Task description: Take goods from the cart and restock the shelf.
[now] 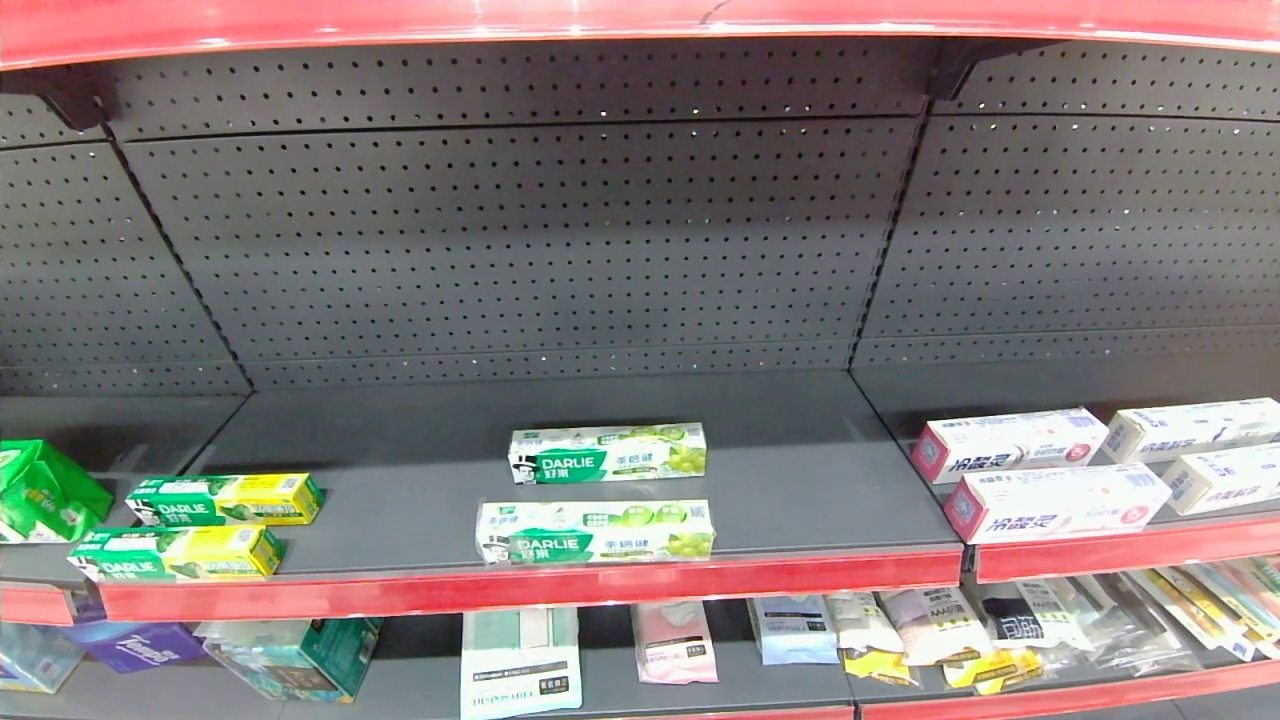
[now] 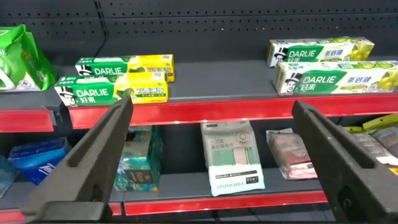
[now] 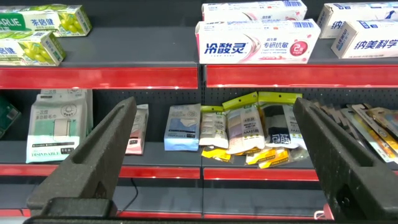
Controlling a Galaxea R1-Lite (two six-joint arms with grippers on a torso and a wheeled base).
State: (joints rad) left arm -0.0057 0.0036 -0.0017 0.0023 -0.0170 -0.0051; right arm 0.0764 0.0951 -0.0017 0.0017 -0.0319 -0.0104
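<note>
Two green-and-white toothpaste boxes (image 1: pixel 607 452) (image 1: pixel 595 531) lie in the middle of the grey shelf (image 1: pixel 780 470). At the left are two green-and-yellow boxes (image 1: pixel 225 499) (image 1: pixel 178 553), and at the right several white-and-pink boxes (image 1: pixel 1058 503). My left gripper (image 2: pixel 212 104) is open and empty in front of the shelf, facing the green-and-yellow boxes (image 2: pixel 112 90) and the green-and-white ones (image 2: pixel 336 74). My right gripper (image 3: pixel 214 102) is also open and empty, facing the white-and-pink boxes (image 3: pixel 258 42) from slightly below.
A green bag (image 1: pixel 45 490) sits at the shelf's far left. The lower shelf holds tissue boxes (image 1: pixel 290 655), a white packet (image 1: pixel 520 660) and several small packets (image 1: pixel 900 625). Red shelf lips (image 1: pixel 530 585) run along each front edge. Wide bare shelf lies behind the boxes.
</note>
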